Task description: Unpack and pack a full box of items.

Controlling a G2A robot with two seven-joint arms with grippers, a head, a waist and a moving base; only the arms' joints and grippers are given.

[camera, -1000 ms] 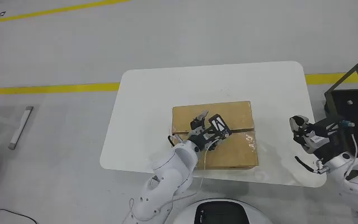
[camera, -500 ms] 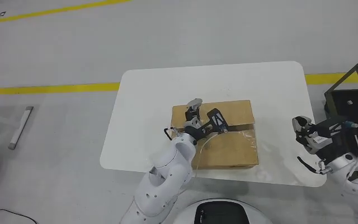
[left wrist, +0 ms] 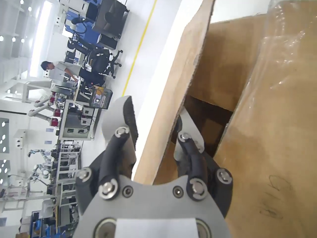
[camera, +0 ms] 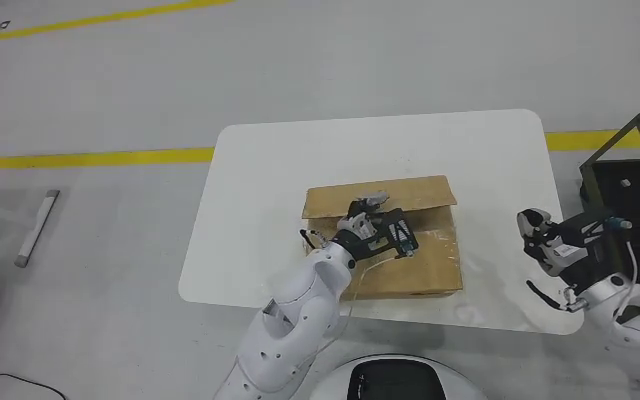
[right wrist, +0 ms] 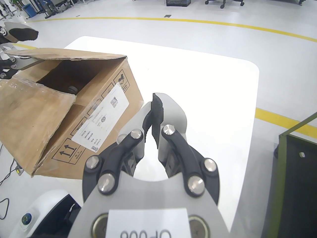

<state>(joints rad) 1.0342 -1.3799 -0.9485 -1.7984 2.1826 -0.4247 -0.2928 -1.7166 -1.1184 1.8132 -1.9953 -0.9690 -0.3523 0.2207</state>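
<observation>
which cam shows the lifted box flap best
Right wrist view: the flap shows side-on, raised over the box. Left wrist view shows it edge-on, straddled by the left gripper; top view shows it from above, partly behind that gripper.

There is one cardboard box [camera: 420,275] on one worktop [camera: 260,200]. One left gripper [left wrist: 154,111] is at the box, one right gripper [right wrist: 154,105] beside it.

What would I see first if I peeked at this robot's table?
A brown cardboard box sits in the middle of the white table, with its far top flap tilted up. The left gripper is open and straddles that flap, one finger inside the box and one outside. The right gripper hangs shut and empty near the table's edge.
</observation>
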